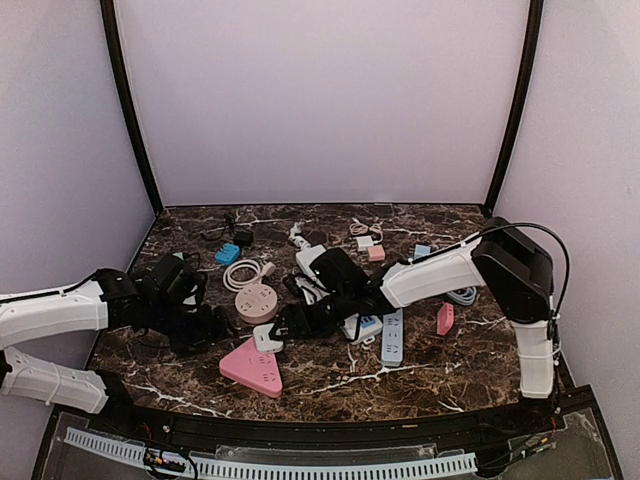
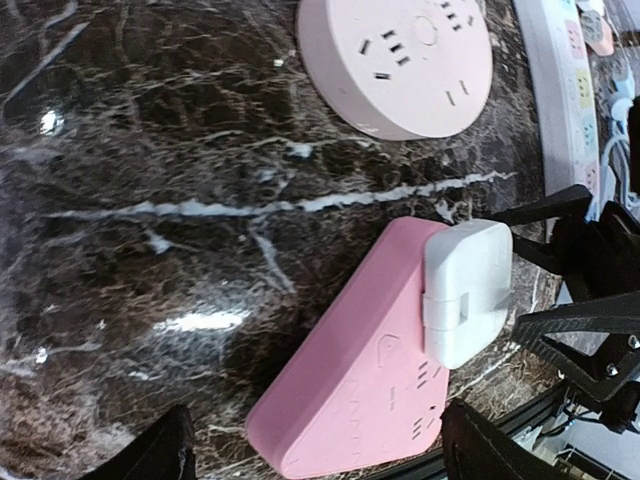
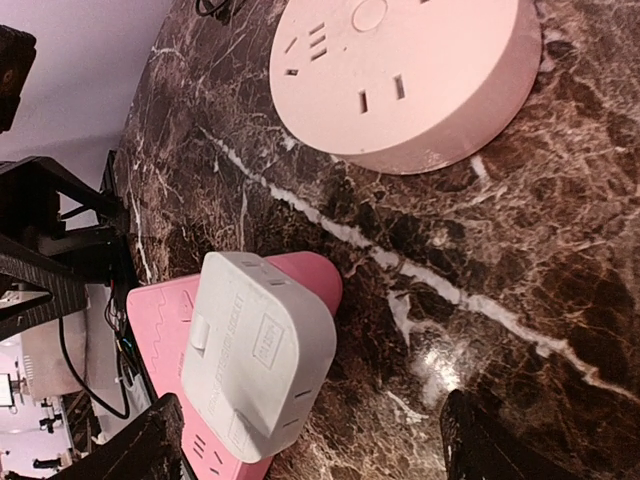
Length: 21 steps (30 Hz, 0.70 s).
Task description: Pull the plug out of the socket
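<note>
**Plug seated in pink socket, both grippers spread open next to it**

The left arm [image 1: 60, 310] comes in from the left edge, low over the marble table [image 1: 420, 370]. The left gripper [image 1: 212, 322] sits just left of the plug. Its fingers [image 2: 165, 450] are spread wide with nothing held.

The pink triangular socket [image 1: 250, 368] lies flat, near side, left of centre. The white plug [image 1: 267, 338] sits on its far corner, pushed fully down against the pink face.

Beyond it is a round pink socket [image 1: 257, 301], clear of the triangle. A coil of white cable [image 1: 243, 272] and a blue adapter [image 1: 227, 253] lie further back.

The right gripper [image 1: 288, 322] is just right of the plug. Its fingers [image 3: 150, 445] are released and wide, grasping nothing. In the right wrist view the plug lies ahead of the gap, short of the tips. I can't tell whether either gripper touches the plug.

Right of that come a white power strip [image 1: 362, 327], a grey power strip [image 1: 392, 337] and a small pink block [image 1: 445, 318], near one another. The right arm [image 1: 440, 272] reaches across from the right side.
</note>
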### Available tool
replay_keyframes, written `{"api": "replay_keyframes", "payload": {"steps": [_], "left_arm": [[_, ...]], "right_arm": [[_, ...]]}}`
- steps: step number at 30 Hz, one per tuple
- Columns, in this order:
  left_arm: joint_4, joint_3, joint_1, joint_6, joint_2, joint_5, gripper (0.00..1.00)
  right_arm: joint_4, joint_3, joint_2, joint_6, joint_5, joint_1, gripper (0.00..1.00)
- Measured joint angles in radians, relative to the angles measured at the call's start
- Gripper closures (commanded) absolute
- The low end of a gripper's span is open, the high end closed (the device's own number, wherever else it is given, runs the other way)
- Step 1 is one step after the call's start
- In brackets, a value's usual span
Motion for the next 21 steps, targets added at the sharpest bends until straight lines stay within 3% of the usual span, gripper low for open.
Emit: {"api": "replay_keyframes", "payload": {"steps": [8, 21], "left_arm": [[0.169, -0.058, 0.000, 0.071, 0.095, 0.104, 0.16], [0.228, -0.067, 0.000, 0.143, 0.188, 0.164, 0.18]], "right_arm": [[0.065, 0.030, 0.064, 0.064, -0.092, 0.006, 0.25], [0.084, 0.044, 0.072, 0.101, -0.142, 0.010, 0.48]]}}
